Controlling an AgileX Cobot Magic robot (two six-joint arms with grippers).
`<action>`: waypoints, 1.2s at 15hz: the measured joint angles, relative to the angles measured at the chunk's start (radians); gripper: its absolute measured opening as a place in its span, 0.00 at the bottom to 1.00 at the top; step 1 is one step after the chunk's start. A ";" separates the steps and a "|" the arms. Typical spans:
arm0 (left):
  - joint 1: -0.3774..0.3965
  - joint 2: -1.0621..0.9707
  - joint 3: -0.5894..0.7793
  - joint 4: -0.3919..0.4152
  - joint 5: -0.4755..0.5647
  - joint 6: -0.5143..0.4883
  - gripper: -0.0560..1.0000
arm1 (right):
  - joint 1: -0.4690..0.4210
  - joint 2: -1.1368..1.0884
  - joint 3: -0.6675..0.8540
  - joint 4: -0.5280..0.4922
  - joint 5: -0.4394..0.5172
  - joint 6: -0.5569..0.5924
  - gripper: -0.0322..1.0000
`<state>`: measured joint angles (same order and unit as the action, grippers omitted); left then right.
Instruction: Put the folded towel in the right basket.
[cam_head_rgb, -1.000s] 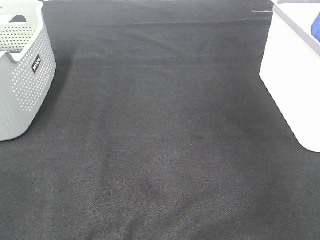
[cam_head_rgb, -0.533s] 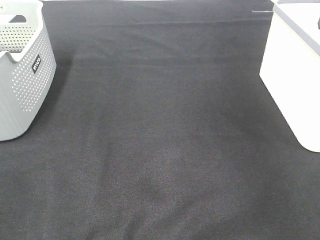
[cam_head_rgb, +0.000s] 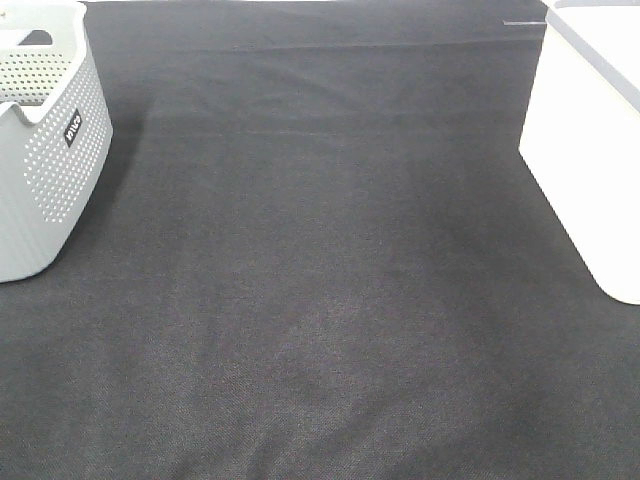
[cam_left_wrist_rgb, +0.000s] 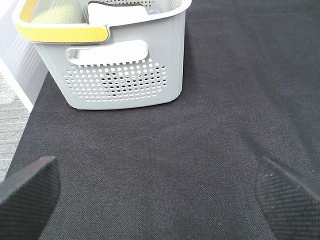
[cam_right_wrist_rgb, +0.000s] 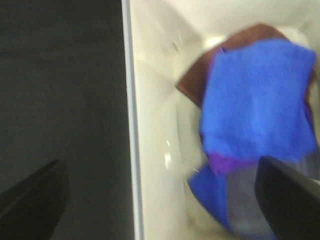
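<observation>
1. Table (cam_head_rgb: 320, 300). Black woven cloth covers all of it that your high view shows, with faint creases running across.

2. Right basket (cam_head_rgb: 585, 150). White and smooth-walled, it stands at the right edge of your high view and is partly cut off by the frame. Your right wrist camera looks down into it past its pale rim.

3. Left basket (cam_head_rgb: 50, 170). Grey with perforated walls, it stands at the left edge of the high view, well apart from the right basket. It has a yellow grip (cam_left_wrist_rgb: 60, 34) along its top edge and a cut-out handle below that.

4. Folded towel (cam_right_wrist_rgb: 257, 100). Blue, it lies inside the right basket. It rests on top of a brown item (cam_right_wrist_rgb: 192, 82) and a purple cloth (cam_right_wrist_rgb: 225, 162). This view is blurred, so you cannot read its folds.

5. Left gripper (cam_left_wrist_rgb: 160, 197). Its fingers are spread wide with nothing between them. It hangs over bare cloth, near the side of the left basket.

6. Right gripper (cam_right_wrist_rgb: 160, 197). It is spread wide and empty. One fingertip is over the black cloth and the other over the inside of the right basket, so the rim runs between them.

7. Label (cam_head_rgb: 72, 128). A small black tag on the wall of the left basket; its lettering is too small for you to read.
</observation>
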<state>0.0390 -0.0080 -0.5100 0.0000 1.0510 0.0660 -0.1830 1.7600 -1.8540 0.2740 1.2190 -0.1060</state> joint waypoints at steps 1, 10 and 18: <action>0.000 0.000 0.000 0.000 0.000 0.000 0.99 | 0.000 -0.088 0.115 -0.044 0.000 0.000 0.97; 0.000 0.000 0.000 0.000 0.000 0.000 0.99 | 0.000 -1.150 1.008 -0.112 -0.085 -0.078 0.97; 0.000 0.000 0.000 0.000 0.000 0.000 0.99 | 0.126 -1.595 1.356 -0.121 -0.062 -0.076 0.97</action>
<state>0.0390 -0.0080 -0.5100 0.0000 1.0510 0.0660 -0.0570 0.1650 -0.4980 0.1530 1.1570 -0.1820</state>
